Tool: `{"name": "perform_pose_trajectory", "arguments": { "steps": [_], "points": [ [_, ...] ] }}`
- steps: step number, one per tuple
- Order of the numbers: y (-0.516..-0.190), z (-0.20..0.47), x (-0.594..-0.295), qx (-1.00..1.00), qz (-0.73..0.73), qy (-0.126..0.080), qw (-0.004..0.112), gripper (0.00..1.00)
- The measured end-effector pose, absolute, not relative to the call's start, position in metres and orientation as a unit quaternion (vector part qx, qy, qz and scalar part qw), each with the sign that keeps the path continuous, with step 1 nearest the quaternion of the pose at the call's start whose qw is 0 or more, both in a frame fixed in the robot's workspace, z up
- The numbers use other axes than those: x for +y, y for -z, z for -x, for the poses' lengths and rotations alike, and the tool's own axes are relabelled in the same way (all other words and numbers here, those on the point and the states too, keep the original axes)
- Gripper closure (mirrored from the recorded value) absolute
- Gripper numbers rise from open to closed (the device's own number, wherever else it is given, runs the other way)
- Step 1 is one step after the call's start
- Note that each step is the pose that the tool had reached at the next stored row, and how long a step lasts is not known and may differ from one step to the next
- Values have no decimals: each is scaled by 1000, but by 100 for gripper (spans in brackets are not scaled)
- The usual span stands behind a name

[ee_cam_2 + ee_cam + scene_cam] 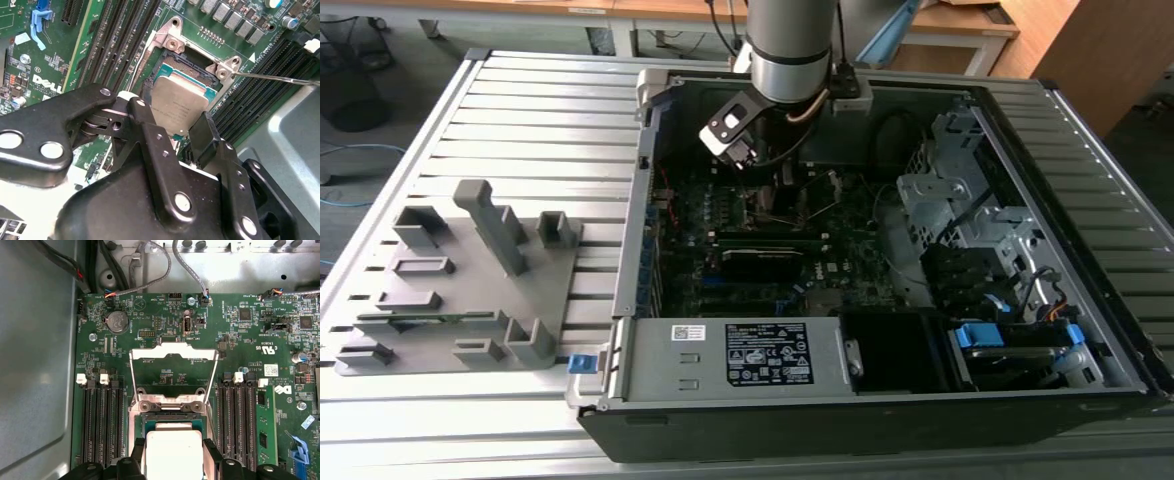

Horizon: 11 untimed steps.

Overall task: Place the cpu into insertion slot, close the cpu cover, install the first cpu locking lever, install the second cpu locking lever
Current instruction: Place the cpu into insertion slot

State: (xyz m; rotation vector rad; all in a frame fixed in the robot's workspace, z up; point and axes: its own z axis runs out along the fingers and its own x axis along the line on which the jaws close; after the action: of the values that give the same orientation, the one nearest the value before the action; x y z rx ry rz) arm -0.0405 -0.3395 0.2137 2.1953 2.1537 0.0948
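My gripper point(175, 120) is shut on the cpu point(180, 100), a flat square chip with a dull silver top, its black fingers point(145, 117) flanking two opposite edges. The cpu point(172, 445) hangs just over the insertion slot point(172, 419), covering most of the dark recess point(187, 65). The cpu cover point(172, 351) is swung open, away from the slot, hinged at a silver bracket. Thin metal locking levers point(216, 375) stand raised at both sides; one point(280, 77) sticks out sideways. In the exterior view the gripper point(785, 172) reaches down into the open computer case point(627, 250).
Long black memory slots point(102, 425) run on both sides of the socket. A power supply point(747, 355) and a metal drive cage point(961, 200) crowd the case. On the slatted table at the exterior view's left stands a grey fixture point(467, 280).
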Motion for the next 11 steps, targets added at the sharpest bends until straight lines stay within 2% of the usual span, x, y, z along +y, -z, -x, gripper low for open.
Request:
{"name": "perform_pose_trajectory", "arguments": {
  "steps": [11],
  "points": [
    [-213,41,-340,700,-713,-31,32,46]
  ]
}}
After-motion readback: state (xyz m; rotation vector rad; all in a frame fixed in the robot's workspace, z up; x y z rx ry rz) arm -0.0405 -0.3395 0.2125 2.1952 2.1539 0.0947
